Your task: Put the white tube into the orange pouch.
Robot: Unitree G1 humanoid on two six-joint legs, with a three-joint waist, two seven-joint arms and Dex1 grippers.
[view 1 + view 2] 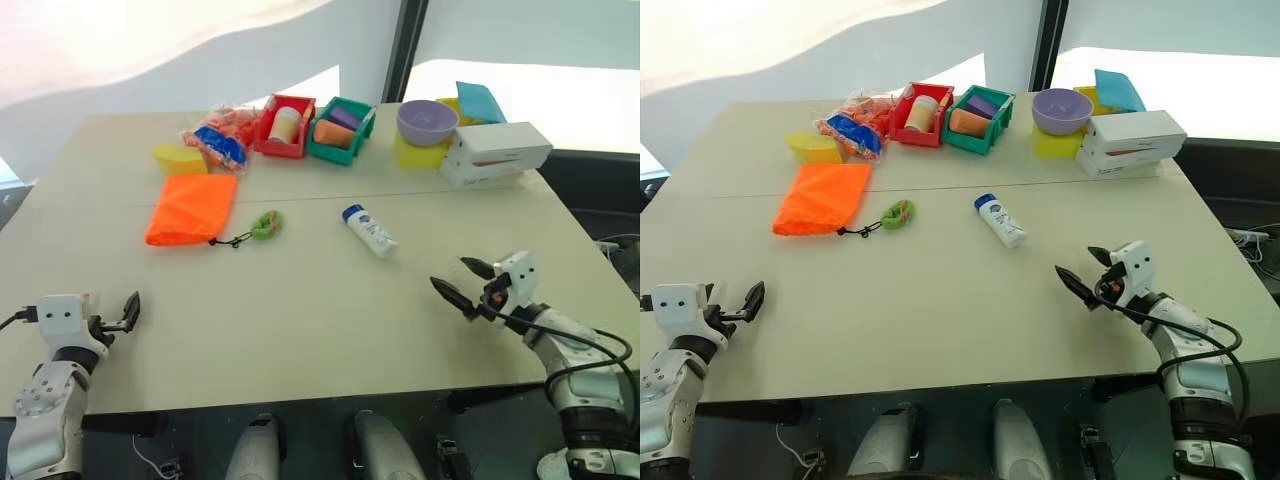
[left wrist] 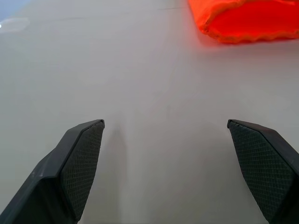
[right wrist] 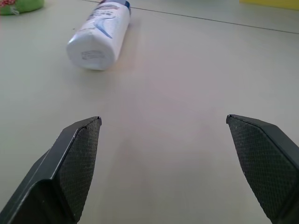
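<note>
Both grippers hover empty with jaws wide apart near the desk's front edge. The white tube [image 1: 369, 229] lies mid-desk, ahead of the right gripper [image 1: 463, 282]; the orange pouch [image 1: 190, 208] lies flat toward the desk's left. The right gripper should probably clamp across the tube's body.

orange pouch [image 2: 243, 18] cut off by frame edge, tube label [image 1: 372, 231] unreadable
</note>
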